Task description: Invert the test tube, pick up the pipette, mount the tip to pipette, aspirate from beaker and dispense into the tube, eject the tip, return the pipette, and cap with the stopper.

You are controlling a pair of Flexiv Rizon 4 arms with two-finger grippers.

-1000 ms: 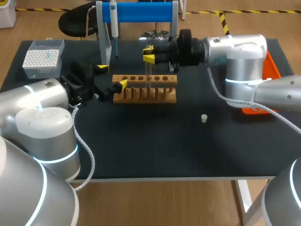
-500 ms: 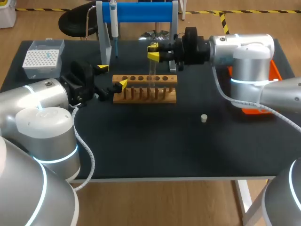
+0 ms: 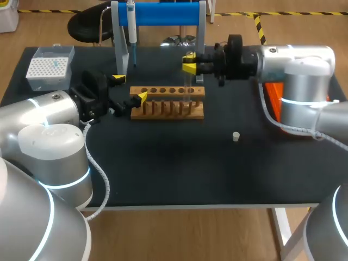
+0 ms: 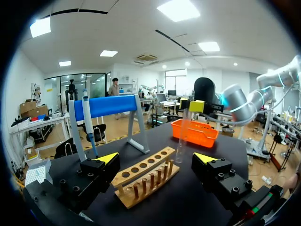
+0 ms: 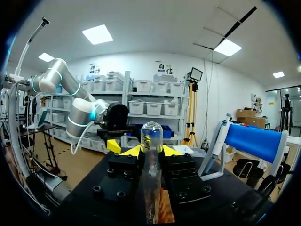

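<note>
Silver-grey arms with glowing blue rings, black yellow-tipped fingers

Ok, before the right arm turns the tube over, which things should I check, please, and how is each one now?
1. Right hand shut on the tube from two sides: ok.
2. Tube free of the rack: ok.
3. Rack holes empty: ok.
4. Left hand open, at the rack's end, apart from the tube: ok.
5. Pipette hanging on its stand: ok.
6. Stopper on the table, apart from the rack: ok.
</note>
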